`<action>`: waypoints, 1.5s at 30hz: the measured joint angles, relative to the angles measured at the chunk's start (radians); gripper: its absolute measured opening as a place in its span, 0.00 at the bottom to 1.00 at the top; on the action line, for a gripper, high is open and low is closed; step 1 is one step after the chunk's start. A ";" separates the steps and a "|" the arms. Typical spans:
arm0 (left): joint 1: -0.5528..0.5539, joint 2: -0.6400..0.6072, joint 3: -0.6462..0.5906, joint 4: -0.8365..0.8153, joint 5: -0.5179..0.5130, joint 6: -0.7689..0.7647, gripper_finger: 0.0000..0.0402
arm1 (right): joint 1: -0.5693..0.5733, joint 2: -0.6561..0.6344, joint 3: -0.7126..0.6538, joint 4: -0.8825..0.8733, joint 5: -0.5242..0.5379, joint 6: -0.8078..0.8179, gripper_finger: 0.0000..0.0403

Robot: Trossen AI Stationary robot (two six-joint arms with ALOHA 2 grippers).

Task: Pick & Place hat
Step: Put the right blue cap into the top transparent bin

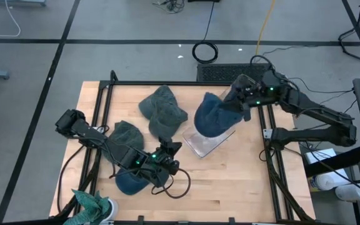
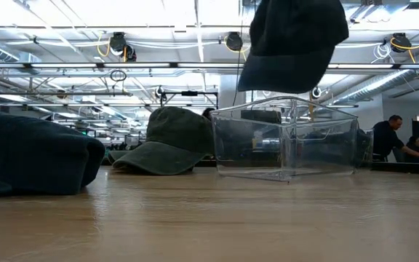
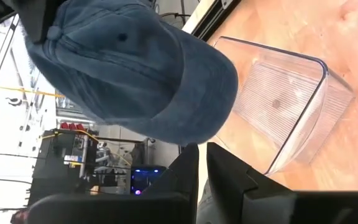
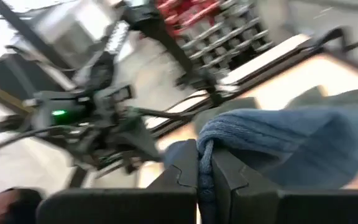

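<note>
Your right gripper (image 4: 204, 163), clenched on the blue denim cap (image 1: 212, 115), hangs over the clear plastic bin (image 1: 208, 142)'s far-right edge; the brim may snag its rim. Left gripper (image 3: 202, 163) nearly closed, empty.

Blue and green caps on pale wood

The lifted hat (image 1: 214, 115) is denim blue; the cap (image 1: 162, 107) at table centre is faded grey-green, another (image 1: 127, 134) darker green. The bin (image 1: 206, 142) is clear plastic, the table (image 1: 242, 181) light wood, arms black.

R arm reaches in from 3 o'clock, right gripper (image 1: 237, 100) clamped, raised. L arm reaches in raised from 9 o'clock, left gripper (image 1: 167, 157) fingers nearly closed.
</note>
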 joint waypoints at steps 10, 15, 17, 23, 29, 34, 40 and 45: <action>0.062 -0.095 0.000 -0.122 0.252 -0.154 0.10 | -0.085 -0.020 0.099 -0.195 0.445 -0.253 0.00; 0.199 -0.226 -0.023 -0.220 0.555 -0.268 0.10 | -0.124 -0.006 0.147 -0.192 0.568 -0.394 0.00; 0.250 -0.279 -0.043 -0.211 0.621 -0.286 0.10 | -0.137 -0.006 0.152 -0.192 0.607 -0.444 0.00; 0.375 -0.400 -0.092 -0.277 0.636 -0.285 0.10 | -0.163 -0.006 0.153 -0.239 0.750 -0.601 0.00; 0.475 -0.536 -0.092 -0.244 0.821 -0.258 0.10 | -0.196 -0.002 0.153 -0.257 0.807 -0.618 0.00; 0.531 -0.680 -0.217 -0.085 1.044 -0.198 0.10 | -0.202 -0.004 0.153 -0.273 0.648 -0.599 0.00; 0.598 -0.859 -0.437 0.171 1.070 -0.189 0.10 | -0.220 -0.010 0.178 -0.283 0.591 -0.652 0.00; 0.628 -0.943 -0.549 0.283 1.024 -0.267 0.10 | -0.258 -0.006 0.197 -0.282 0.625 -0.717 0.00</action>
